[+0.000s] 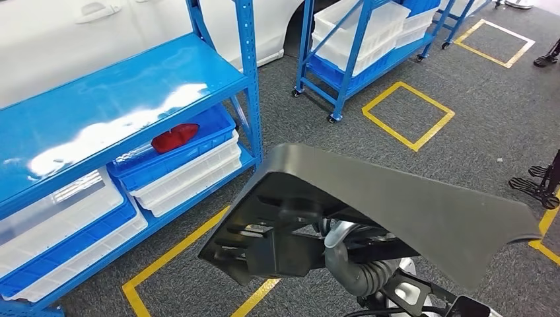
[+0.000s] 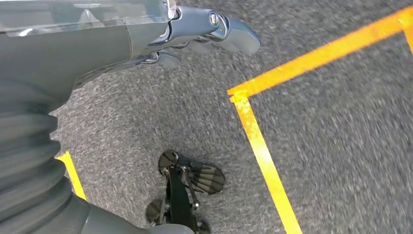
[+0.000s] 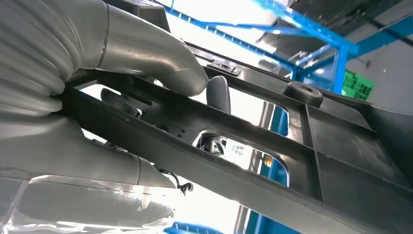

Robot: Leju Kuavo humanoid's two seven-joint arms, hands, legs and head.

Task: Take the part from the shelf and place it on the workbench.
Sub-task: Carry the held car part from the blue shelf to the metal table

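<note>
The dark part is off the shelf — the right hand grips its ribbed underside, long axis running ten to four o'clock. Left hand hangs over the floor, fingers open, holding nothing.

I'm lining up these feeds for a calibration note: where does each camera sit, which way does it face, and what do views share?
Head view: high on the body, facing down at the dark part, blue shelf and carpet.
Left wrist view: behind the left hand, facing the carpet.
Right wrist view: behind the right hand, which grips the part's ribbed underside.
Head and right wrist views share the part.
</note>
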